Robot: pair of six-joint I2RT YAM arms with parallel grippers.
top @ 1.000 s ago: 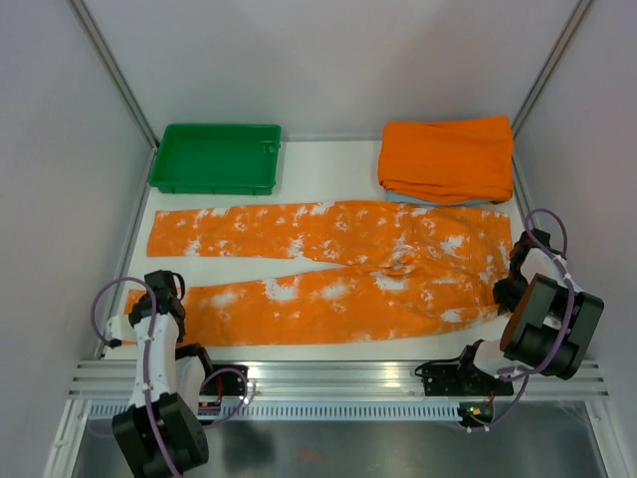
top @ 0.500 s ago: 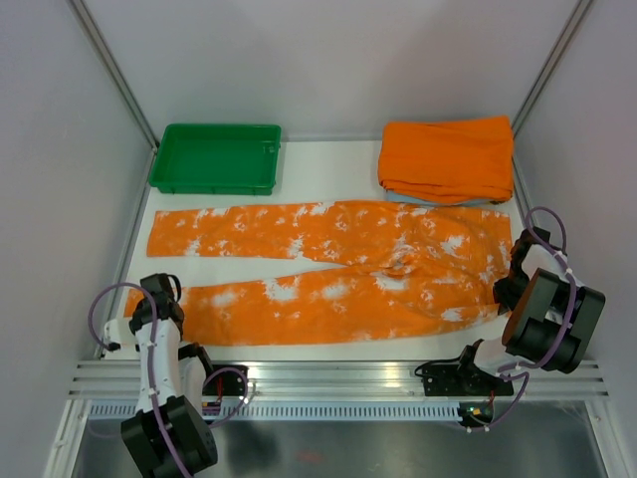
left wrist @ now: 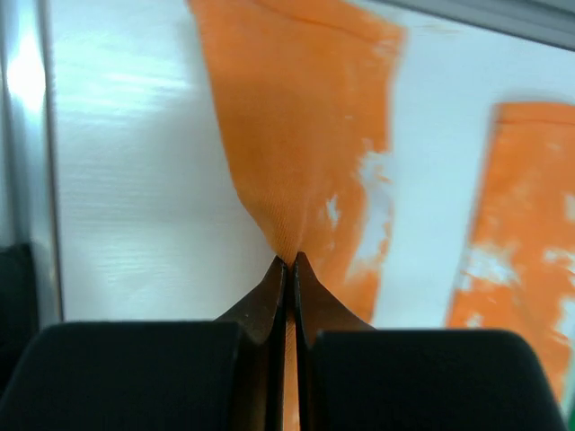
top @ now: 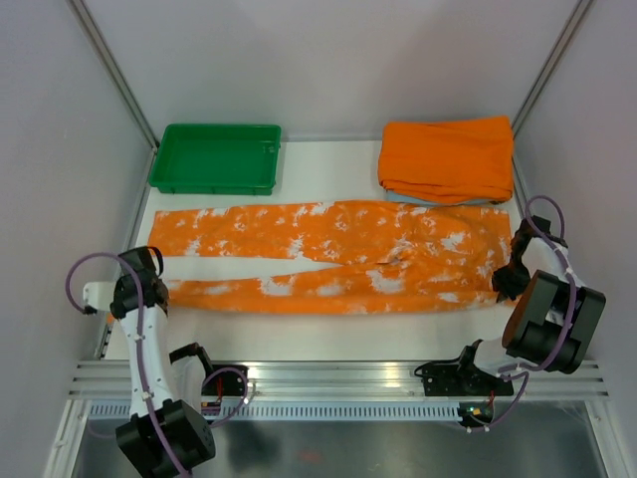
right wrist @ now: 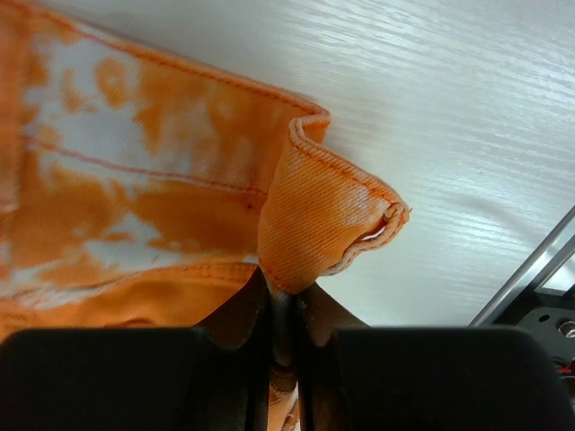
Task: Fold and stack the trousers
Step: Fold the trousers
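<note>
The trousers [top: 338, 254], orange with white splashes, lie stretched across the table with both legs pointing left. My left gripper [top: 151, 282] is shut on the front side edge of the near leg [left wrist: 296, 162], and that leg's near edge is lifted off the table. My right gripper [top: 506, 279] is shut on a bunched fold of the waistband [right wrist: 323, 215] at the right end. The near leg [top: 299, 289] looks narrow, its edge raised between the two grips.
A green tray [top: 216, 157] stands at the back left. A plain orange folded cloth [top: 446, 157] rests on a light blue cloth [top: 403, 198] at the back right. Metal rails [top: 328, 378] run along the near edge, grey walls on both sides.
My left gripper has shut on the near leg's front side edge and risen, moving back. The near leg's front edge has lifted and drawn towards the far leg. The right gripper rose slightly.
</note>
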